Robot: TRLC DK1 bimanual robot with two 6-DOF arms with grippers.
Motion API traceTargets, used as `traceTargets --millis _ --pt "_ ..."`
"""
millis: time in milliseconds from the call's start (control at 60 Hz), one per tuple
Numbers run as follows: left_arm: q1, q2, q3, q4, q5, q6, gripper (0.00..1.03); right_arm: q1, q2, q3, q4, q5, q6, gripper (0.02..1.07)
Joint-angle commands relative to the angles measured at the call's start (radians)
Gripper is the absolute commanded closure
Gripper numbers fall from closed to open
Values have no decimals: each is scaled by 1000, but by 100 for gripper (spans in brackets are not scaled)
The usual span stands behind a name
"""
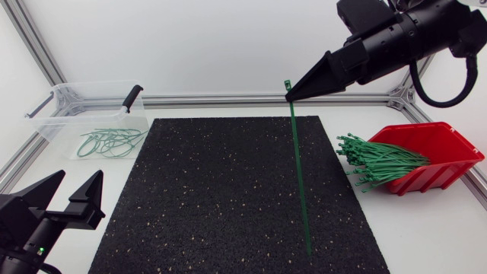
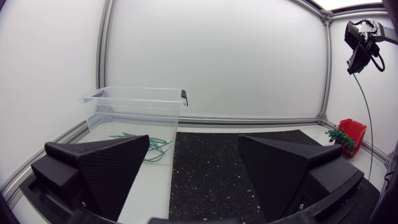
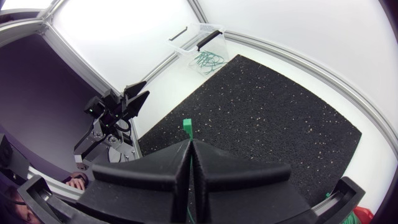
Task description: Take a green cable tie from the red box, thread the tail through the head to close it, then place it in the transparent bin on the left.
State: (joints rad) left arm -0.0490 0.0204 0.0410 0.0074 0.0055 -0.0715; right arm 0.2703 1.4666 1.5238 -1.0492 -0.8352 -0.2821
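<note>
Plainly, the right tool [image 1: 295, 91] is clenched on a green cable tie [image 1: 299, 167] just below its head, and holds it high above the right part of the black mat [image 1: 213, 198]. The tie hangs from that grip with its long axis about upright, head at the top and tail pointing down toward the mat. I cannot tell whether the tip touches the mat.

The left tool [image 1: 81, 176] is held well above the near left corner of the worktop [image 1: 426, 228], its fingers spread apart and grasping nothing. It is well apart from the tie, so by my judgement it has to travel across the mat to reach the free tail for threading.

The red box [image 1: 449, 144] on the right holds a bundle of straight green ties [image 1: 377, 160] that spills over its open front. The transparent bin [image 1: 53, 114] at the far left has several closed green loops [image 1: 112, 142] lying in it.
</note>
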Motion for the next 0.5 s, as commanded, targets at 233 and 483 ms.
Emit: traceTargets --millis 233,483 --pt "-9 6 -39 -24 -1 -19 4 78 23 -85 126 -116 242 101" --pt "-12 1 -39 -24 -1 -19 4 110 52 -99 175 -125 270 101"
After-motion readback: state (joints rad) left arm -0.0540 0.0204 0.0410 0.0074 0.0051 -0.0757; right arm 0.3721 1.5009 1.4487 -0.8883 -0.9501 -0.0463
